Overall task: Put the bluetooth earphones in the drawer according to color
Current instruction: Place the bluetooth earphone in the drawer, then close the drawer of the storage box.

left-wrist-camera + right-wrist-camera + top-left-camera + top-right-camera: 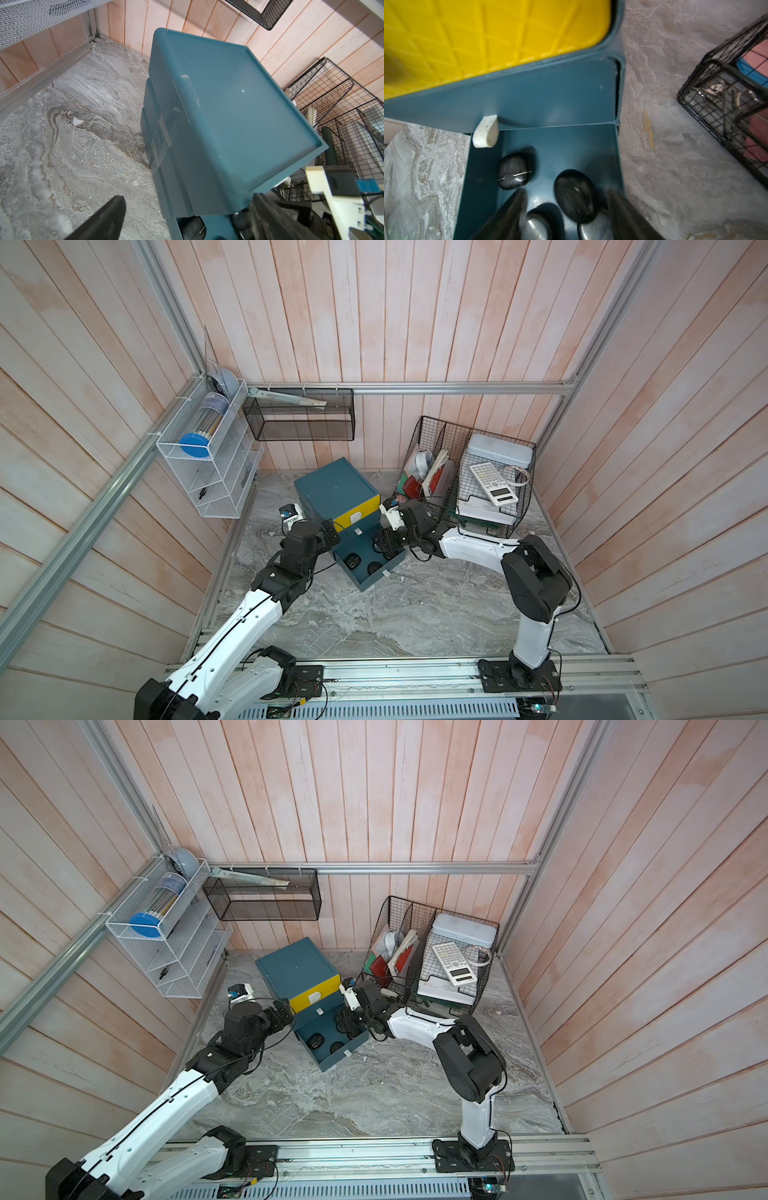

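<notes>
So the teal chest (336, 489) sits mid-frame in both top views, with its yellow drawer (357, 510) uppermost. Its bottom drawer (376, 577) is pulled out, with four glossy black pebble-shaped earphone cases (515, 172) on its floor. Over them the right gripper (566, 191) has its jaws spread, gripping none. At the chest's corner the left gripper (189, 197) gapes wide. A wire basket (469, 489) crowds the right edge of the chest, and the marble table (415, 614) stretches across lower centre.
</notes>
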Robot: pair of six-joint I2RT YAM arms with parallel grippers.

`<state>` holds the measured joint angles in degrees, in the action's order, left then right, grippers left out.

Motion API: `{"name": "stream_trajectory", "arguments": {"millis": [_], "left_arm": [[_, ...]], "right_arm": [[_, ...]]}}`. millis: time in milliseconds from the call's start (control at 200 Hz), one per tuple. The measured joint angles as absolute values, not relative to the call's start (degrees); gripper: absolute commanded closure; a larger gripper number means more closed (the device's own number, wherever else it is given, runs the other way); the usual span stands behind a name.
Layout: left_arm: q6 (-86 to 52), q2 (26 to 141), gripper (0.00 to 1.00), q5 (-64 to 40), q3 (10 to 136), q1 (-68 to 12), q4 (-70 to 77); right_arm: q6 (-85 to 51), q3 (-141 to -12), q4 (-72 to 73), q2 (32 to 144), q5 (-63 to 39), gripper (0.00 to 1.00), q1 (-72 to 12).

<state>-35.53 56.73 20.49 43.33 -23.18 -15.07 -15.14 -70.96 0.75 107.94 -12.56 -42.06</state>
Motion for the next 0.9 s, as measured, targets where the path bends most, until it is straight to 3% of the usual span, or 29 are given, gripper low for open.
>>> {"name": "stream_trajectory", "arguments": {"millis": [330, 740, 900], "left_arm": [[-35.14, 59.68, 0.0, 17.37, 46.57, -21.23, -16.32], [-35.29, 58.15, 0.0, 13.72, 50.85, -19.2, -19.18], [-35.46, 59.94, 0.0, 10.44, 54.74, -14.28, -20.75]], "right_arm": [[-15.31, -69.1, 1.72, 106.32, -12.6, 0.27, -42.06], [-16.75, -58.43, 2.76, 92.71, -12.27, 0.29, -42.06], [-17.65, -54.26, 2.98, 90.63, -13.72, 0.32, -42.09]]}}
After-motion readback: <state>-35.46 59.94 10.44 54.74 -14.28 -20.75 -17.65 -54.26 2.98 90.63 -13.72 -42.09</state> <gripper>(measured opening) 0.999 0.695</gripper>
